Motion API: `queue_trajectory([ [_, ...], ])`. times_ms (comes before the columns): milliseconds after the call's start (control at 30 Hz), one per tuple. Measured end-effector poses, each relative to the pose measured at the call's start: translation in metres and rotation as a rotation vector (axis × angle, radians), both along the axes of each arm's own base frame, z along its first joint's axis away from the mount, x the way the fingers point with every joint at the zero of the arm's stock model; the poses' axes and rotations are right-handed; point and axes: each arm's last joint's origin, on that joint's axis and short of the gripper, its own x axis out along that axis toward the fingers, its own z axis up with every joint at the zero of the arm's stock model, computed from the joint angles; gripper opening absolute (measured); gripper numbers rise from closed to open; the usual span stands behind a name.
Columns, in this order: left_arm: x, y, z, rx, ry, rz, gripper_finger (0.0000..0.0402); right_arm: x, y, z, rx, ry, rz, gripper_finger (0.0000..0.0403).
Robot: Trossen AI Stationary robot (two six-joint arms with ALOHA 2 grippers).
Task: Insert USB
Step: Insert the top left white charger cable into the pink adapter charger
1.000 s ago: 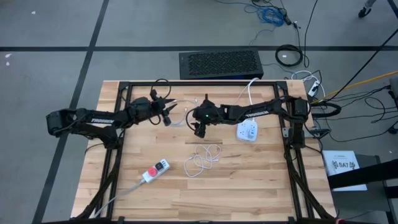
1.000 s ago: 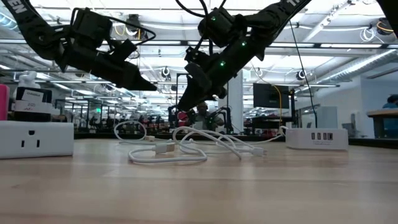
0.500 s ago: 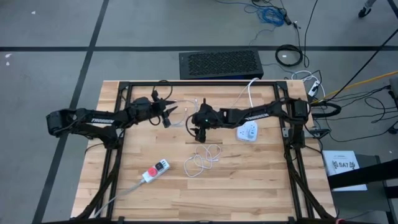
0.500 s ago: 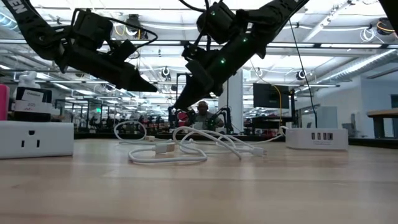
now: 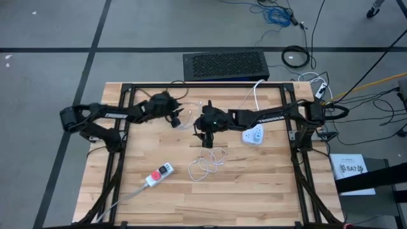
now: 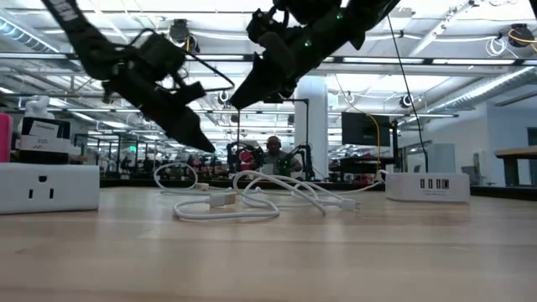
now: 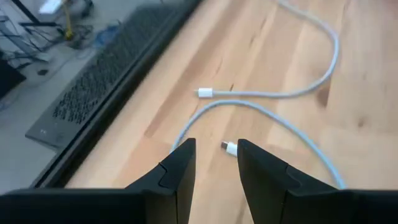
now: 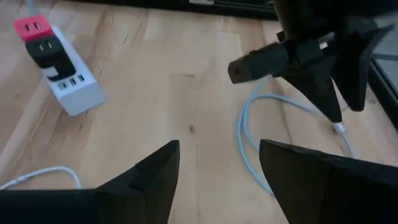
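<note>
— Where's the USB cable (image 5: 206, 162) lying?

— Loose on the wooden bench (image 5: 254, 184), a thin white cord looped near the middle. A second stretch of it (image 5: 187, 114) runs along the far side, between the two arms. In the left wrist view two white plugs show: one (image 7: 205, 93) lies flat with its tip toward the bench's far edge, the other (image 7: 231, 147) sits just beyond the left claw's fingertips, metal tip toward them.

— And the claws?

— Left claw (image 5: 175, 118) hangs above the bench near the far edge, its dark wedge-shaped fingers (image 7: 180, 171) spread with a gap between, pinching nothing. Right claw (image 5: 206, 141) hovers near the centre well above the bench, fingers (image 8: 149, 174) spread wide, also empty. From the low view both point down and toward each other, clear of the wood.

— What would the plug go into?

— A small white charging block (image 5: 253, 134) with a row of ports on its face (image 6: 428, 184), on the right part of the bench beside the right arm. Its own white lead (image 5: 255, 92) curves off over the far edge.

— Anything else around?

— A white power strip (image 5: 159, 174) with a red end at the near left, well apart from the cords. A black perforated panel (image 5: 226, 65) lies on the floor beyond the bench. Nothing stands between the loose plugs and the charging block except the right arm reaching across
</note>
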Motion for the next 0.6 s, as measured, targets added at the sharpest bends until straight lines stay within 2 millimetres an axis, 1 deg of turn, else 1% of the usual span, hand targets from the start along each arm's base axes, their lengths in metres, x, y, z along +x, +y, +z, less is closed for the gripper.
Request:
queue_trajectory([
  [67,0.009,0.005,0.001,0.001,0.059,-0.016,0.0125,-0.002,0.000,0.001,-0.003,0.013,0.003,0.0213],
  [200,0.019,0.016,-0.003,-0.001,0.238,0.022,0.0125,-0.005,0.001,0.002,-0.006,0.043,0.009,0.0212],
  [300,0.025,0.026,-0.003,0.001,0.289,0.029,0.0125,-0.006,0.002,0.001,-0.006,0.056,0.011,0.0212],
  [433,0.027,0.036,-0.011,-0.048,0.379,0.052,0.0125,-0.007,0.002,0.000,-0.007,0.070,0.013,0.0212],
  [500,0.029,0.042,-0.013,-0.040,0.391,0.079,0.0125,-0.008,0.002,0.000,-0.007,0.077,0.013,0.0212],
  [600,0.028,0.048,-0.021,-0.060,0.421,0.095,0.0125,-0.007,0.002,0.000,-0.014,0.076,0.019,0.0212],
])
